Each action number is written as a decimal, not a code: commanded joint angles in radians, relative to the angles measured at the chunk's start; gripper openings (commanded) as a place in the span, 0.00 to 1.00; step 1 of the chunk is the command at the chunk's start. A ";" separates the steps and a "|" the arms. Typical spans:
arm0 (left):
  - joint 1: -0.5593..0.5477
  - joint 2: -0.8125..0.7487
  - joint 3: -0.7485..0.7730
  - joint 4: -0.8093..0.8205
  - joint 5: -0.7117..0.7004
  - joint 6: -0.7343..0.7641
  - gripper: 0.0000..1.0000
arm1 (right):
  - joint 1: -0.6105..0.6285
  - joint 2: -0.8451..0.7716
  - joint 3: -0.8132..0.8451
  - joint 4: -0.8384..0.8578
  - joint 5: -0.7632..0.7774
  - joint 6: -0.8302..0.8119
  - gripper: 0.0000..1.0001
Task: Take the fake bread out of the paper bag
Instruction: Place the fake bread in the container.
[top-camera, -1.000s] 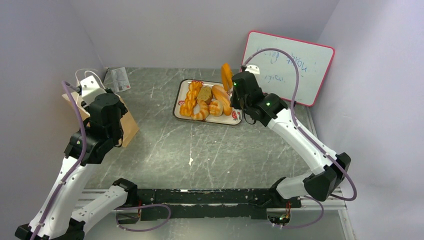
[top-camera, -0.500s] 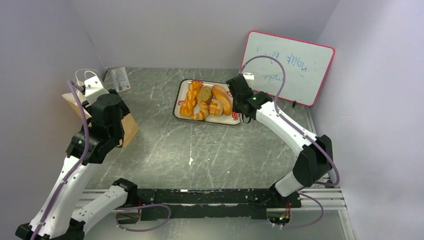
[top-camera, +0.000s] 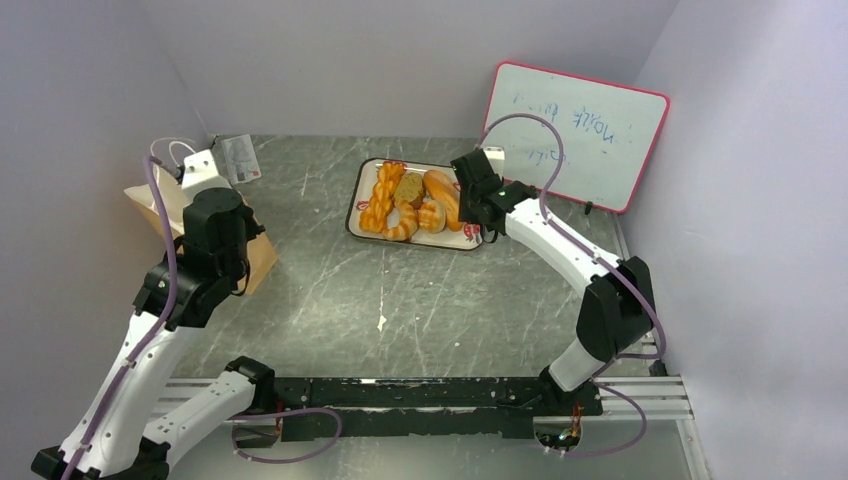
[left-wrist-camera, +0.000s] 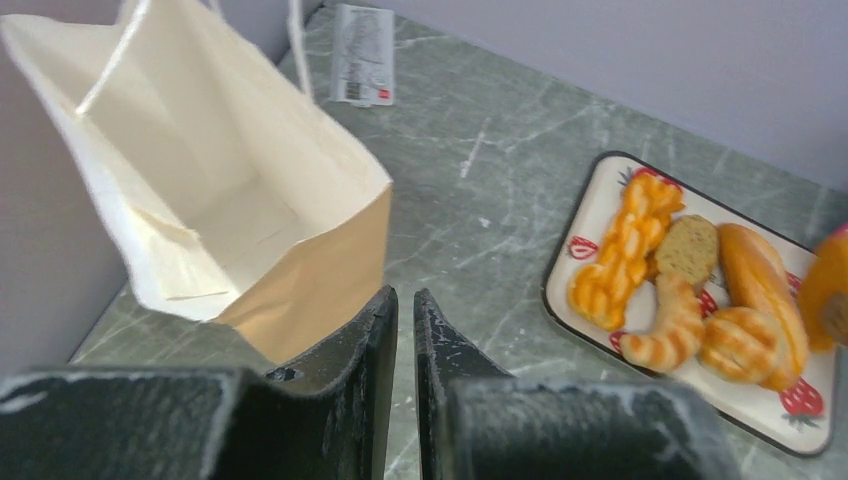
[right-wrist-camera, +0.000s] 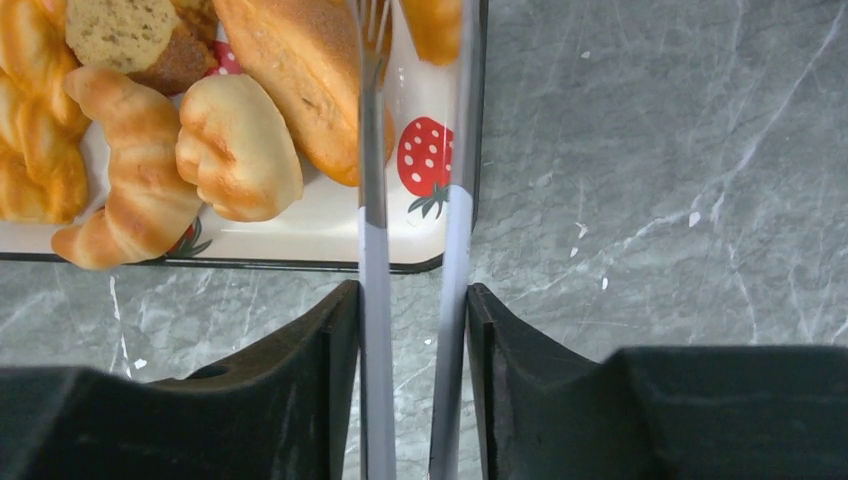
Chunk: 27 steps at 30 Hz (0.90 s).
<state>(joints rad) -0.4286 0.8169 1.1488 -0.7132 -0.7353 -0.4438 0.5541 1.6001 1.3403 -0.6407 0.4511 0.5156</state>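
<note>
The paper bag (top-camera: 258, 256) lies at the left with its mouth open; in the left wrist view (left-wrist-camera: 300, 260) its pale inside shows no bread. My left gripper (left-wrist-camera: 405, 300) is shut and empty beside the bag's tan corner. A twist (top-camera: 382, 195), brown slice (top-camera: 409, 187), croissant (top-camera: 403, 222), roll (right-wrist-camera: 238, 145) and loaf (right-wrist-camera: 300, 70) lie on the strawberry tray (top-camera: 352, 215). My right gripper (right-wrist-camera: 410, 290) is opening, with the silver tongs (right-wrist-camera: 372, 200) between its fingers. The tongs have opened around an orange bread (right-wrist-camera: 435, 25) over the tray's right end.
A pink-framed whiteboard (top-camera: 575, 135) leans on the right wall behind the right arm. A small printed card (top-camera: 240, 158) lies at the back left, beyond the bag. Walls close in on the left, back and right.
My right arm has brought the tongs and orange bread down from high behind the tray to its right end. The left arm has shifted slightly toward the middle.
</note>
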 joint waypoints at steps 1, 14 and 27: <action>-0.005 0.011 0.028 0.075 0.205 0.042 0.07 | -0.012 0.001 -0.012 0.036 -0.026 0.004 0.43; -0.001 0.253 0.371 -0.111 0.621 -0.073 0.07 | -0.014 -0.047 -0.024 0.061 -0.056 -0.007 0.53; 0.143 0.366 0.475 -0.228 0.890 -0.236 0.07 | -0.055 -0.120 -0.073 0.080 -0.068 -0.002 0.55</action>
<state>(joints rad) -0.3248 1.1606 1.5963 -0.8879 0.0196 -0.6296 0.5278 1.5303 1.2873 -0.5827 0.3805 0.5106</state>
